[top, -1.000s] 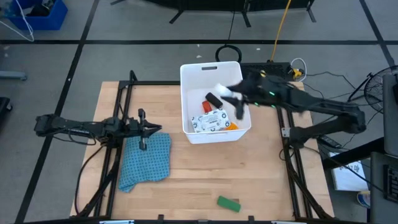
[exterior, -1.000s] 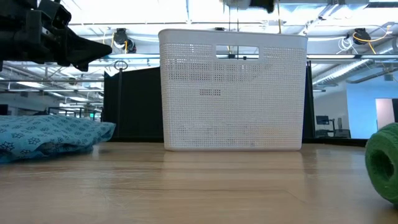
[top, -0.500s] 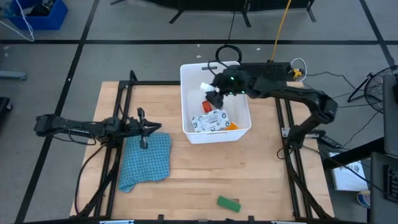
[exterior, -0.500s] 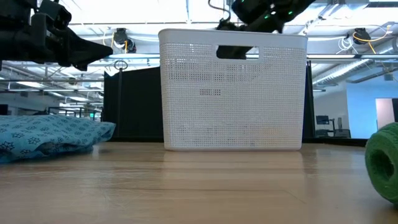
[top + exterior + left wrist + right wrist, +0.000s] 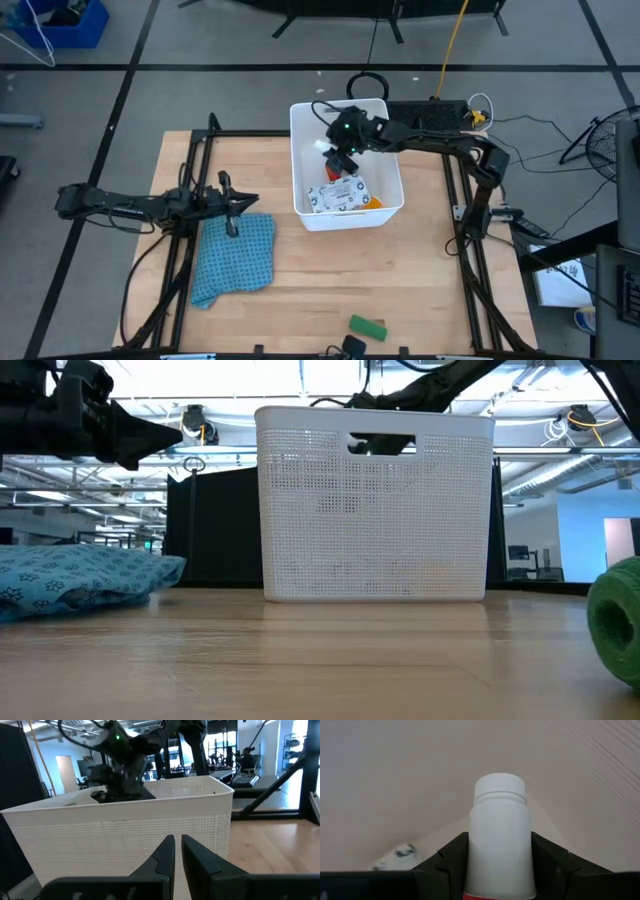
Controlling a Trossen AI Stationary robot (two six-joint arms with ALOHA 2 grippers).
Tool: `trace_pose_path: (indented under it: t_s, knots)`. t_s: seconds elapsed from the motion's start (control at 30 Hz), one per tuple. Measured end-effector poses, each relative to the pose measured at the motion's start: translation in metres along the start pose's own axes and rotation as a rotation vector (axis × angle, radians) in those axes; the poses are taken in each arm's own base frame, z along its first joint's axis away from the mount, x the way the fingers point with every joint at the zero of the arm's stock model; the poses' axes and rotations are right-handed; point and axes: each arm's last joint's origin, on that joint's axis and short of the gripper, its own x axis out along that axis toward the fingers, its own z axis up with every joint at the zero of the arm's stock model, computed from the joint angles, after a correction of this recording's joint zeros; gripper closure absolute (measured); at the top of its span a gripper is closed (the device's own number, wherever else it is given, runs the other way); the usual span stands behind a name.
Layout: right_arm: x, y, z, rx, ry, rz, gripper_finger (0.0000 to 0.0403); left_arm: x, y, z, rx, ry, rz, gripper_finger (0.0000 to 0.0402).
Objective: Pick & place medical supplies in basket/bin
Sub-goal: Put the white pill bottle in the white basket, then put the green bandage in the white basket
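Observation:
My right gripper [image 5: 338,150] reaches into the white bin [image 5: 296,160] from the table's right and is shut on a small white capped cylinder [image 5: 500,820]. In the bin lie a white printed packet [image 5: 336,194], an orange piece [image 5: 372,203] and something red-orange [image 5: 328,173]; the black block is hidden. The green block [image 5: 367,326] lies on the table near its near edge. My left gripper [image 5: 232,205] hovers shut over the far edge of the blue cloth [image 5: 235,258], pointing at the bin [image 5: 125,835]. My right gripper pinches the white cylinder by its body [image 5: 480,850] between the two fingers [image 5: 451,857]. The cylinder lies along the fingers, its cap [image 5: 500,787] pointing away from the wrist. The fingers slant down from the table's right. Whether it rests on anything in the bin, I cannot tell.
The blue cloth [image 5: 80,580] lies crumpled left of the bin. Black frame rails run along the table's left [image 5: 195,200] and right [image 5: 462,230] sides. Bare wood [image 5: 340,270] lies between the bin and the green block [image 5: 615,615].
My right gripper, carrying the white cylinder, has moved from over the bin's right part toward the table's left and down below the bin's rim. A black object has appeared at the table's near edge, by the green block; nothing else has shifted.

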Motion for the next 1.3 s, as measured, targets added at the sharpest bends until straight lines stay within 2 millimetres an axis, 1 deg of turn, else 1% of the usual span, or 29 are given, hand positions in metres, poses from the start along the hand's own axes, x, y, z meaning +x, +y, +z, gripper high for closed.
trace_pose_path:
  t_s: [0.13, 0.23, 0.3, 0.47, 0.57, 0.7, 0.77, 0.83, 0.87, 0.93, 1.0, 1.07, 1.17, 1.27, 1.3]
  knots:
    - [0.001, -0.002, -0.004, -0.004, 0.043, -0.049, 0.0239, 0.0, 0.0, 0.0, -0.002, -0.001, 0.0, 0.0364]
    - [0.0, -0.001, -0.005, -0.07, 0.05, -0.049, 0.0232, 0.0, 0.0, 0.001, -0.002, -0.005, 0.001, 0.0364]
    - [-0.002, -0.001, -0.004, -0.069, 0.046, -0.053, 0.0218, 0.0, 0.0, 0.001, -0.003, -0.005, 0.0, 0.0364]
    - [-0.006, -0.001, -0.001, -0.049, 0.027, -0.074, 0.0166, 0.0, 0.0, 0.001, -0.032, -0.006, 0.0, 0.0364]
    - [-0.008, -0.001, 0.0, -0.049, 0.028, -0.076, 0.0142, 0.0, 0.0, 0.0, -0.052, -0.003, -0.001, 0.0364]
    - [-0.013, 0.0, 0.003, -0.05, 0.007, -0.076, 0.0126, 0.0, 0.0, -0.001, -0.058, 0.006, -0.002, 0.0364]
    - [-0.021, 0.001, 0.007, -0.051, -0.019, -0.074, 0.0124, 0.0, 0.0, -0.001, -0.057, 0.008, -0.001, 0.0364]
    - [-0.04, 0.003, 0.013, -0.045, -0.058, -0.074, 0.0126, 0.0, 0.0, -0.002, -0.058, 0.02, -0.003, 0.0364]
    - [-0.053, 0.006, 0.019, -0.05, -0.097, -0.066, 0.013, 0.0, 0.0, -0.003, -0.062, 0.028, -0.004, 0.0364]
    - [-0.084, 0.015, 0.028, -0.075, -0.172, -0.017, 0.0144, 0.0, -0.001, -0.005, -0.072, 0.047, -0.006, 0.0364]
    - [-0.118, 0.027, 0.033, -0.1, -0.242, 0.032, 0.0169, 0.0, -0.001, -0.007, -0.074, 0.067, -0.007, 0.0364]
    - [-0.15, 0.041, 0.033, -0.124, -0.279, 0.067, 0.0208, 0.0, -0.001, -0.008, -0.073, 0.079, -0.007, 0.0364]
    - [-0.192, 0.063, 0.023, -0.166, -0.274, 0.114, 0.0288, 0.0, -0.001, -0.008, -0.074, 0.083, -0.001, 0.0364]
    - [-0.228, 0.083, 0.001, -0.242, -0.255, 0.18, 0.0375, 0.0, -0.001, -0.008, -0.119, 0.082, 0.002, 0.0364]
    - [-0.237, 0.089, -0.008, -0.271, -0.252, 0.205, 0.0388, 0.0, -0.001, -0.008, -0.125, 0.082, 0.002, 0.0364]
